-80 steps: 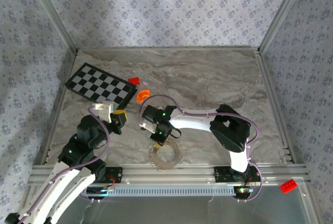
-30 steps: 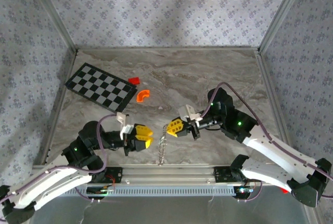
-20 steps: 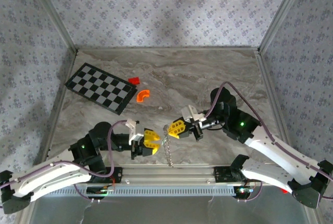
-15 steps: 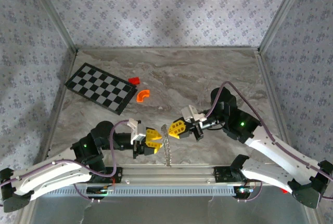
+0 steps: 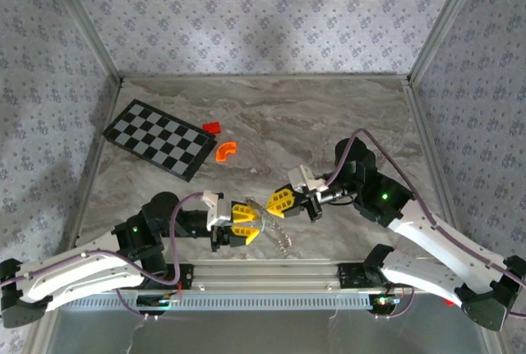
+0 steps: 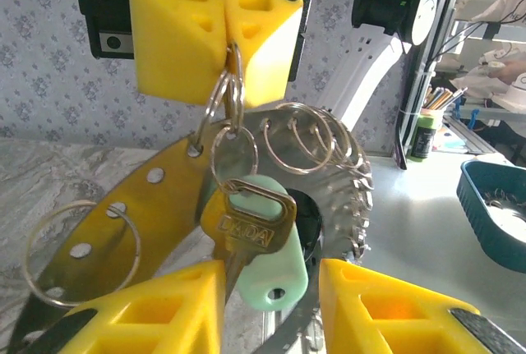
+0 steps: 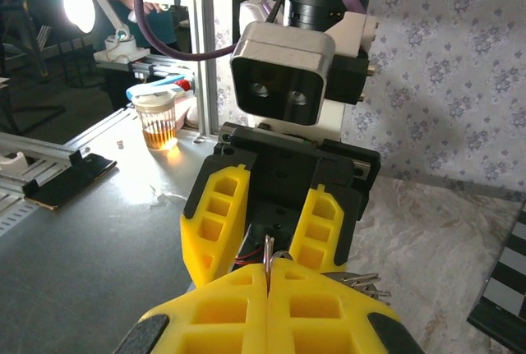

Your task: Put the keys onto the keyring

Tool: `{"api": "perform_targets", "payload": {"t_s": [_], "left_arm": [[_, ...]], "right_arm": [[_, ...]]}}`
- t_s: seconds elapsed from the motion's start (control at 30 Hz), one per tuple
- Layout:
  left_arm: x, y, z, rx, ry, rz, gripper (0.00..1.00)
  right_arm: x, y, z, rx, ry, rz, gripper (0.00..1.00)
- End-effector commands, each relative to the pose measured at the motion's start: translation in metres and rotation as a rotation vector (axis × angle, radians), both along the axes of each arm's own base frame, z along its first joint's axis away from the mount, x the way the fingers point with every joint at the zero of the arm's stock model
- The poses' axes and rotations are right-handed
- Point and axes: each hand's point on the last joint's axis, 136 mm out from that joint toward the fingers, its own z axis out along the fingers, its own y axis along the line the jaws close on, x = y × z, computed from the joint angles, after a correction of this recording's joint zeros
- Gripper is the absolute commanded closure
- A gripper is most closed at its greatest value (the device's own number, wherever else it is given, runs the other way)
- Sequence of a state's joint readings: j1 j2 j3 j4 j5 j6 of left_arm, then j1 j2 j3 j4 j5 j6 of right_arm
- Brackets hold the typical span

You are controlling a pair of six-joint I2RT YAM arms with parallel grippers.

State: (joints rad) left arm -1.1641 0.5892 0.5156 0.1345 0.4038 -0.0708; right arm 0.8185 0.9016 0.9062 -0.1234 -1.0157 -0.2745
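You get even, soft light in the top view; upper left of the right wrist view, a lamp (image 7: 78,7) glares.

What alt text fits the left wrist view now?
The right claw, shut up top, dangles a toothed keyring and a brass key with a pale green tag. The left claw stands open below, a finger either side of the key.

Walls papered in a grey floral print (image 5: 263,9) closed in three sides of a marble-patterned tabletop (image 5: 345,116), with aluminium posts (image 5: 437,25) at the corners. Beyond the cell, a bright lamp (image 7: 80,7) shone over a grey workbench (image 7: 90,239).
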Motion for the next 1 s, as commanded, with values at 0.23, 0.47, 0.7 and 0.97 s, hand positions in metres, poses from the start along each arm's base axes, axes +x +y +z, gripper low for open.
{"api": "perform_targets", "payload": {"t_s": [0.23, 0.47, 0.7, 0.97], "left_arm": [[0.022, 0.016, 0.031, -0.102, -0.151, 0.230, 0.65], [0.026, 0.011, 0.035, -0.105, -0.208, 0.264, 0.63], [0.024, 0.001, 0.034, -0.105, -0.227, 0.252, 0.53], [0.031, -0.003, 0.043, -0.159, -0.235, 0.291, 0.45]], "right_arm": [[0.013, -0.008, 0.025, 0.076, -0.025, -0.096, 1.00], [0.019, -0.011, 0.028, 0.084, -0.018, -0.130, 1.00], [0.026, -0.012, 0.029, 0.088, -0.015, -0.173, 1.00], [0.032, -0.013, 0.029, 0.091, -0.007, -0.199, 1.00]]}}
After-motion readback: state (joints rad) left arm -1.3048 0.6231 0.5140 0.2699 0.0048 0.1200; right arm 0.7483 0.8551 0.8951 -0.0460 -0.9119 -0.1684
